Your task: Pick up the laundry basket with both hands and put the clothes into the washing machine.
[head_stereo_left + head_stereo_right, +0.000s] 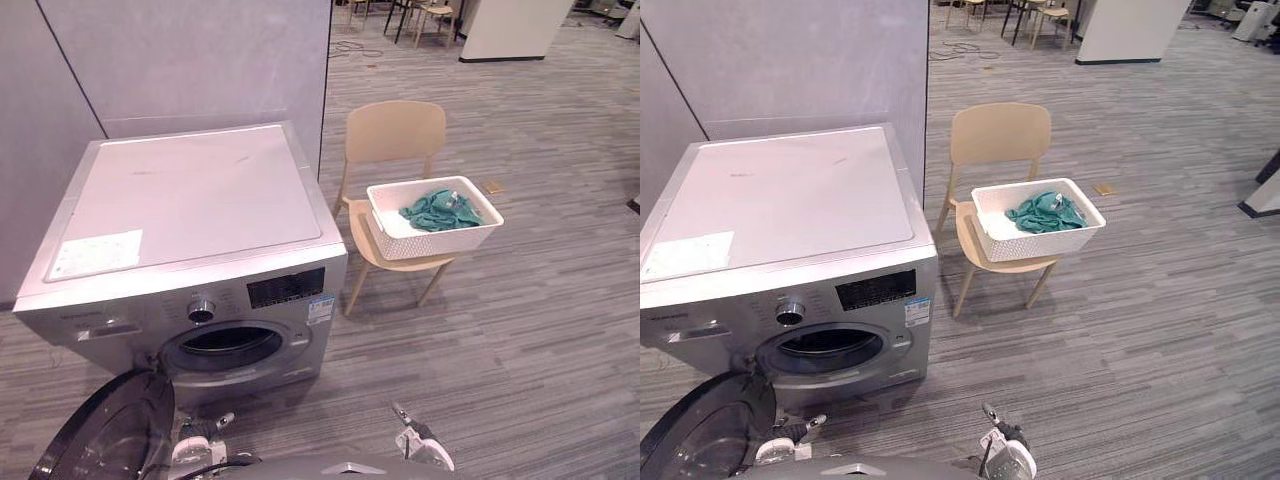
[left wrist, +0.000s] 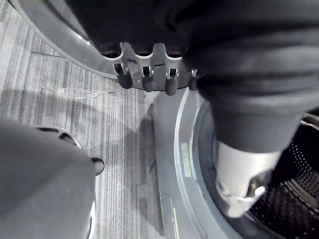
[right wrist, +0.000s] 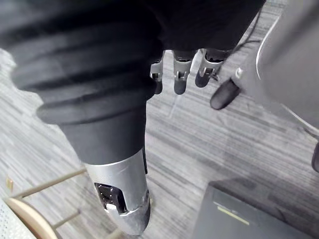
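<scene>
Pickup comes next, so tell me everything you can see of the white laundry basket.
The laundry basket is a white rectangular tub, plastic-looking, with perforated walls and a plain solid rim. It sits upright on the seat of a tan chair, skewed to the seat and overhanging its edge. Teal clothes lie crumpled inside. Only the chair and the clothes touch it.

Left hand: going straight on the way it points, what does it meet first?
Likely the floor, close beside the washing machine front; the left hand hangs relaxed toward it. Depth is unclear.
</scene>
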